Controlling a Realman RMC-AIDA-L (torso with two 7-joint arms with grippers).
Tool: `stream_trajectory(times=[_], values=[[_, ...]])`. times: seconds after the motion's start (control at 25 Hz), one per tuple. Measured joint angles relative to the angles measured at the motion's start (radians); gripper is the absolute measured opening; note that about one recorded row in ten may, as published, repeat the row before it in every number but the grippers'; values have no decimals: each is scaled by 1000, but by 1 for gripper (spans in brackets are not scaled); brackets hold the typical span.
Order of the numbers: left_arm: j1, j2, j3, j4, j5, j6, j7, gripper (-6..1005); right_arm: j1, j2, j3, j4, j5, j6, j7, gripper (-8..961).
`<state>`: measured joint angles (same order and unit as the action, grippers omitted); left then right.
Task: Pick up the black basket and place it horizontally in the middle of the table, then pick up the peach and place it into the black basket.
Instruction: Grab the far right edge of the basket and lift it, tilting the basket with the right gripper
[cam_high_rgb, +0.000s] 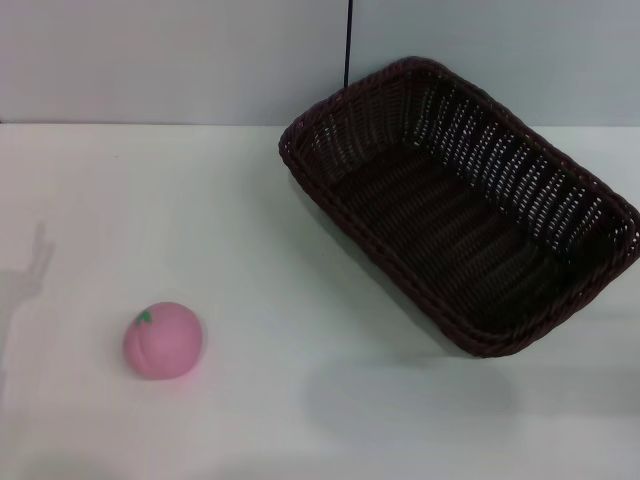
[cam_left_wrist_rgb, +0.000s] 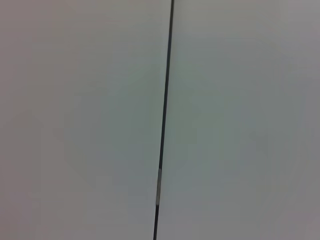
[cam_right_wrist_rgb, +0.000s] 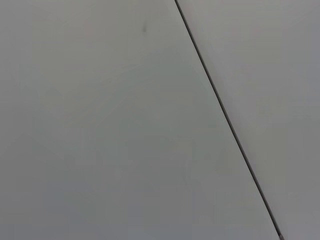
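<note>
**Basket at an angle on the right, peach alone on the left**

The black basket (cam_high_rgb: 470, 210) sits on the white worktop (cam_high_rgb: 300, 300) toward the far right. It lies at a diagonal, one short end pointing to the far centre and the other toward the near right edge of the head view. Its braided rim faces up and its inside holds nothing. The peach (cam_high_rgb: 164, 340) rests on the worktop at the near left, well apart from the basket, its green stem mark turned up and to the left. A thin dark vertical line (cam_high_rgb: 348, 45) runs down the pale wall behind the basket.

Neither pincer shows in any view, so whether each is wide or narrow cannot be told. Both wrist views show only pale wall crossed by the dark line (cam_left_wrist_rgb: 164, 120).
</note>
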<state>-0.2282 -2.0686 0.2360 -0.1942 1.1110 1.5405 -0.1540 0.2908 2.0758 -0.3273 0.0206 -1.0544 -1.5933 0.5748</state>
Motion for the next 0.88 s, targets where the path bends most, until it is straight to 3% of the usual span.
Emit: stream_trajectory(times=[0.52,0.68,0.88], values=[[23,0,7,4,1,29,-14,847,-26,-2,-14,-68,-45,-28,45,641],[19,2,42,11,1,26,-12,847,-58,-3,-17,-279,-221,-14,293,640],[19,4,54,13,1,25,-13,847,-62,-3,-23,-737,-531,-10,836,640]])
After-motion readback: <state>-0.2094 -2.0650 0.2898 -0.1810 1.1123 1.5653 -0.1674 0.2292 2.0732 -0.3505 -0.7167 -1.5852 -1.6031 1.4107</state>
